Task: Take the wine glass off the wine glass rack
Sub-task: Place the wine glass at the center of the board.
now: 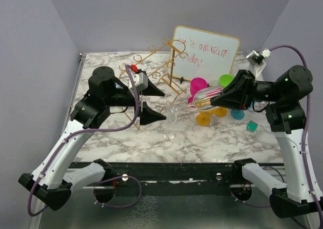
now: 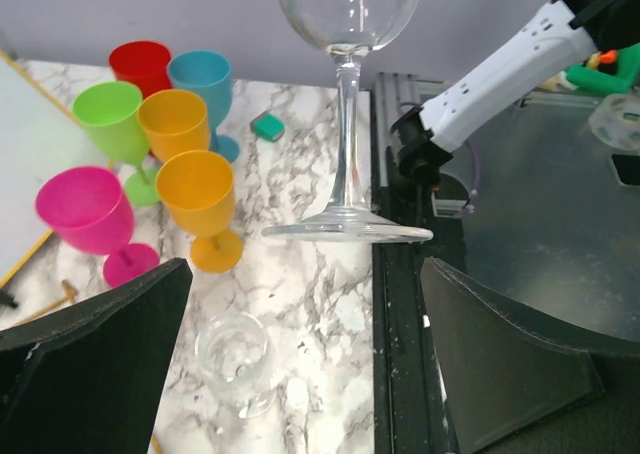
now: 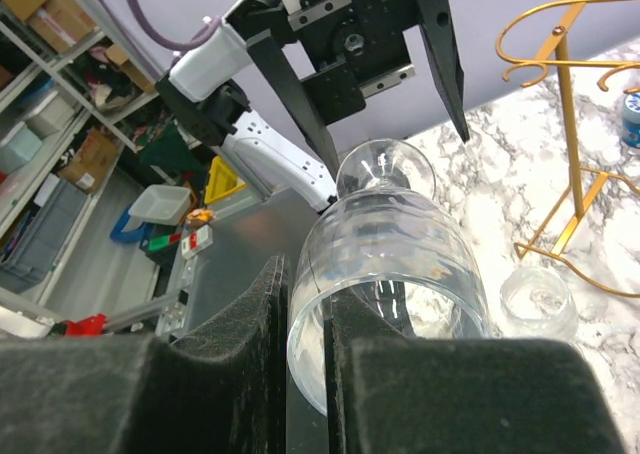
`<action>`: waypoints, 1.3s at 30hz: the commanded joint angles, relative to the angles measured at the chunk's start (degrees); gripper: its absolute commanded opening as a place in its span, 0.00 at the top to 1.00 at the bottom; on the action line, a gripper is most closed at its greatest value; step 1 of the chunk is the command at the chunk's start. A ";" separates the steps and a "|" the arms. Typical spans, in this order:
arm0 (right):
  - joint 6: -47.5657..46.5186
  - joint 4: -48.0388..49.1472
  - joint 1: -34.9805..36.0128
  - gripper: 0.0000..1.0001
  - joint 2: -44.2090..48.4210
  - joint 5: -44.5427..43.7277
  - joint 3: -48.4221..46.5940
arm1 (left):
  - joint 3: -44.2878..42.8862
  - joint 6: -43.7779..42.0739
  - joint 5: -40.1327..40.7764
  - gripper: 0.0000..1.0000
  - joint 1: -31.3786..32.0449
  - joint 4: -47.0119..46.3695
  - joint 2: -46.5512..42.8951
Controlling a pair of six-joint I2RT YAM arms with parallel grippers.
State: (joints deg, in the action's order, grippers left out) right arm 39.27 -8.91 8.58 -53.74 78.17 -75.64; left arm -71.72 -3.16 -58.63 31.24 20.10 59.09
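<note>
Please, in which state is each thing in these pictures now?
wine glass, off the rack, sideways in the air, held at its rim
right gripper, shut on the wine glass
left gripper, open, near the foot, not touching
wine glass rack, upright
coloured goblets, upright
small clear glass, upright
whiteboard, standing, written on

Six coloured goblets stand at the far right of the bench (image 1: pixel 227 138): a red goblet (image 2: pixel 140 64), a blue goblet (image 2: pixel 200 74), a green goblet (image 2: pixel 108 114), a magenta goblet (image 2: pixel 85 209), a farther orange goblet (image 2: pixel 172 122) and a nearer orange goblet (image 2: pixel 195 189). There are two clear glasses, the tall wine glass (image 2: pixel 348 14) and a smaller clear glass (image 2: pixel 232 359) near the middle. There is one wine glass rack (image 3: pixel 571 124) at the far middle, one gold-framed whiteboard (image 1: pixel 204 55) just right of it, and one small teal block (image 1: pixel 252 126) at the right.
</note>
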 commanded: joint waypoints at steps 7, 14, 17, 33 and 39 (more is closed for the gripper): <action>-23.81 -34.25 0.30 0.99 -3.05 -23.59 -8.86 | -11.17 -0.55 16.19 0.01 0.13 11.19 2.42; -26.58 -40.48 0.30 0.99 -3.24 -29.41 -5.76 | -15.39 2.93 22.27 0.01 0.13 9.29 1.96; -28.45 -43.66 0.39 0.99 -4.48 -34.64 -5.59 | -15.17 5.85 21.47 0.01 0.13 6.97 2.01; -28.72 -52.62 16.25 1.00 -9.88 -59.30 -7.20 | -11.39 12.99 28.63 0.01 0.13 -2.47 2.48; -24.93 -56.27 35.29 0.99 -15.06 -78.75 -7.71 | -12.69 13.30 29.54 0.01 0.13 -1.14 3.42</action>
State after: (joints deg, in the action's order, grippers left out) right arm 11.27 -61.47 34.68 -65.76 15.70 -81.49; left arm -83.46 9.06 -31.29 31.24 19.46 62.17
